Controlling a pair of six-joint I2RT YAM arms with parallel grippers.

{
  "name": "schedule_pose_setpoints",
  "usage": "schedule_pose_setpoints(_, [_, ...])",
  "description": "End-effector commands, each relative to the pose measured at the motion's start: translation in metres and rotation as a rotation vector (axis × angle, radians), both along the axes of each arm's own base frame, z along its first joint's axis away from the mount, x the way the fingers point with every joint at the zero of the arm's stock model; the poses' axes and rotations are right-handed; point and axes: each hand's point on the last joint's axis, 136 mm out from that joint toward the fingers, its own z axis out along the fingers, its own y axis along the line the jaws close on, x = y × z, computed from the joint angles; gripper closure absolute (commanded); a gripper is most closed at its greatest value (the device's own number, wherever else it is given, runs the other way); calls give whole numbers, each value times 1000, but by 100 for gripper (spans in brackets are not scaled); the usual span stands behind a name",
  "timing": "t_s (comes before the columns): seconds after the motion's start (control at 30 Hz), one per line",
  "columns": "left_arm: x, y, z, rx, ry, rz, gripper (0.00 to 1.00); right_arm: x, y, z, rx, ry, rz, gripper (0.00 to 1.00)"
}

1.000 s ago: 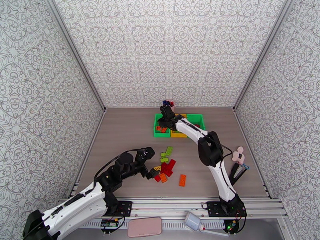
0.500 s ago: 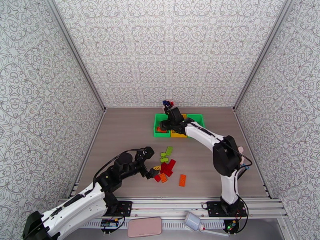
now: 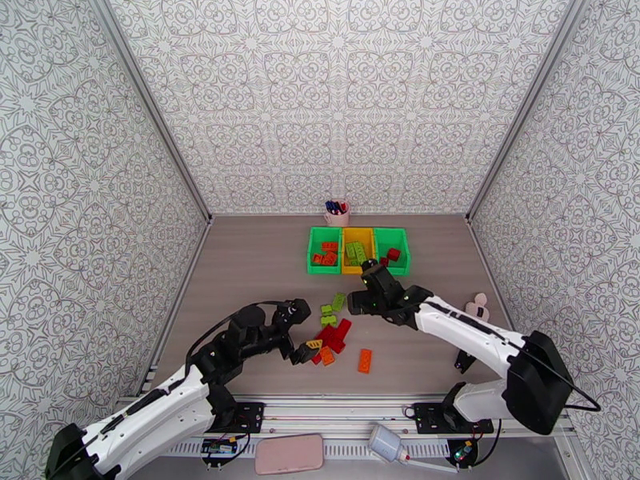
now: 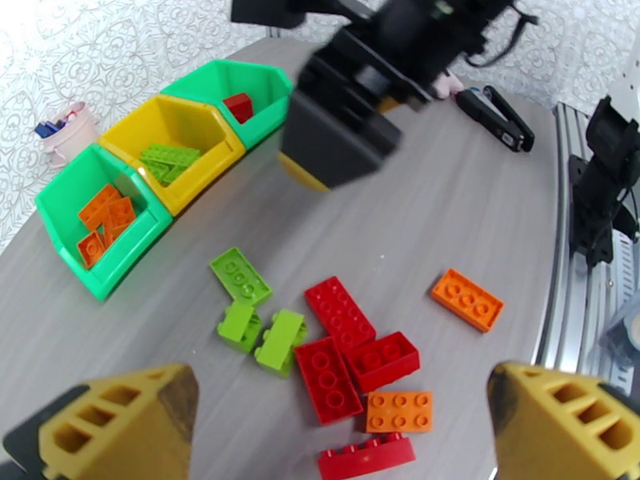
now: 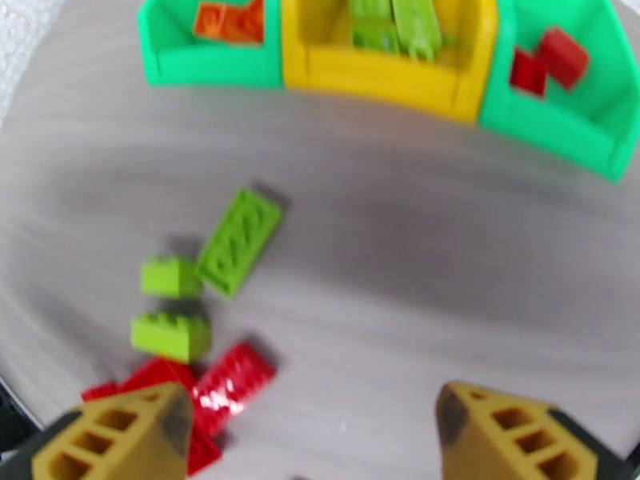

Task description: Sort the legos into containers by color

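While most of the legos (image 3: pixel 330 334) lie in a little heap in the middle of the table (image 3: pixel 240 258), none of them is held. Red bricks bunch at the near side, light green ones lie at the far side, and one orange brick (image 3: pixel 365 360) sits alone to the right. The left fingers (image 3: pixel 302 350) hang just beside the near left edge of the heap, spread wide with nothing between them. The red bricks lie straight ahead of them, so this arm looks nearer to the reds. The right fingers (image 3: pixel 358 302) hang spread and bare too, near the far right edge. The long green brick (image 5: pixel 240 242) lies ahead and to their left, its long side slanting, so I think they must turn to match it. Behind the heap stand the containers (image 3: pixel 310 262), with orange, green and red bricks inside.
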Motion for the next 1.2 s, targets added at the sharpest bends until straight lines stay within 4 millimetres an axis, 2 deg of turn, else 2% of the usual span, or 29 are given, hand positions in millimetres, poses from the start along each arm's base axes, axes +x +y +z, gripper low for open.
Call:
schedule_pose_setpoints(0.0, [-4, -6, 8, -2, -14, -56, 0, -38, -21, -22, -58, 109, -84, 16])
schedule_pose_setpoints(0.17, [-3, -10, 5, 0, -1, -71, 0, -74, -15, -43, -111, 212, -50, 14])
schedule_pose_setpoints(0.27, [-3, -9, 3, 4, 3, -69, 0, -89, -6, -52, -128, 255, 5, 14])
schedule_pose_setpoints(0.37, [-3, -9, 2, 3, 3, -68, 0, -100, 1, -66, -140, 313, 39, 14])
schedule_pose_setpoints(0.53, [-3, -9, 0, 6, 7, -67, 0, -107, 8, -85, -161, 371, 52, 16])
schedule_pose_setpoints(0.8, [-3, -9, -1, 8, 4, -67, 0, -114, -1, -106, -204, 415, 20, 32])
schedule_pose_setpoints(1.17, [-4, -10, -2, 9, 7, -67, 0, -117, -10, -112, -235, 430, -5, 60])
